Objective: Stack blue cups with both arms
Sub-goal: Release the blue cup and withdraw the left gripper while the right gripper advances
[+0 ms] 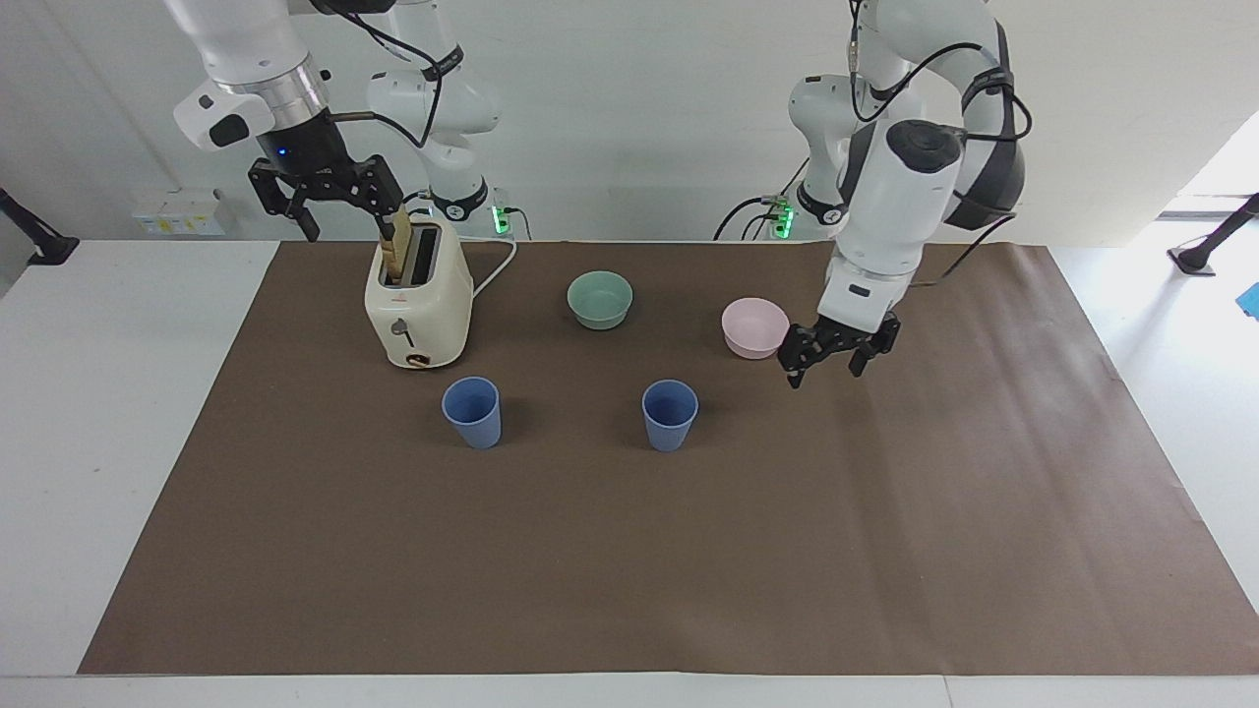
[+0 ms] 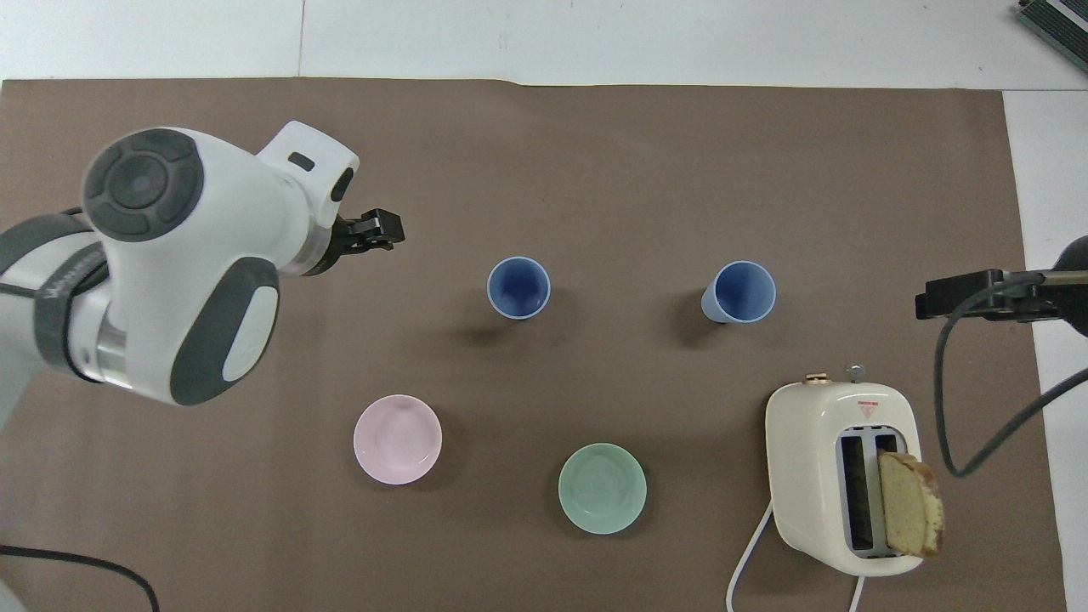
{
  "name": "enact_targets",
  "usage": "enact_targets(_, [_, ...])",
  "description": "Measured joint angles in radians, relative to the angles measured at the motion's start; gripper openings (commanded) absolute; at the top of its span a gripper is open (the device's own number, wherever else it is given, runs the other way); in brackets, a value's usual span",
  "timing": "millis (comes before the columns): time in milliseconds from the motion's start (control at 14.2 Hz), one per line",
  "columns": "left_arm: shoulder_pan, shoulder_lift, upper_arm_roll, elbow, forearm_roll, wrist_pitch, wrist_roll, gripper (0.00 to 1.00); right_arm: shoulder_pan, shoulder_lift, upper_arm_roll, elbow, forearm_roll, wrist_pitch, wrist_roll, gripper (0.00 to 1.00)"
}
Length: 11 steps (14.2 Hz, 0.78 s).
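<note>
Cups [image 1: 670, 414] [image 1: 472, 411] upright, apart on brown worktop [image 1: 629, 551]. Left hand [image 1: 836, 352] open, empty, at three o'clock from one cup. Right hand [image 1: 325, 197] open, empty, above toaster [image 1: 418, 295].

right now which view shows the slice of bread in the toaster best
The overhead view: the tan slice of bread shows its broad face, leaning from the cream toaster's slot. The facing view shows it edge-on, partly covered by the right hand.

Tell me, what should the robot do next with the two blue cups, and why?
Probably the right hand should come down to the blue cup nearest the toaster and grip it. Both cups stand apart on the mat, unstacked. The left hand hangs open and empty beside the pink bowl, off the other cup.
</note>
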<state>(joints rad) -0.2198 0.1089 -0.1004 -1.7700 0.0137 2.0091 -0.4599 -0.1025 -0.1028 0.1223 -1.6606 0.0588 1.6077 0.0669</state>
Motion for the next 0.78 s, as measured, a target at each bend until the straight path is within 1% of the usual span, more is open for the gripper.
enact_targets(212, [0.060,-0.028,0.001,-0.001,0.000,-0.057,0.154,1.00,0.001,0.008,0.001,-0.056,0.000,0.068,0.000,1.00])
enact_targets(353, [0.096,-0.038,0.001,-0.001,0.000,-0.081,0.242,1.00,0.004,0.028,0.005,-0.108,0.000,0.153,0.000,1.00])
enact_targets(635, [0.162,-0.064,0.001,-0.001,0.000,-0.123,0.388,1.00,0.031,0.131,0.013,-0.146,0.000,0.247,0.012,1.00])
enact_targets(776, [0.186,-0.083,0.002,0.001,0.000,-0.154,0.459,1.00,0.047,0.173,0.014,-0.178,0.000,0.316,0.038,1.00])
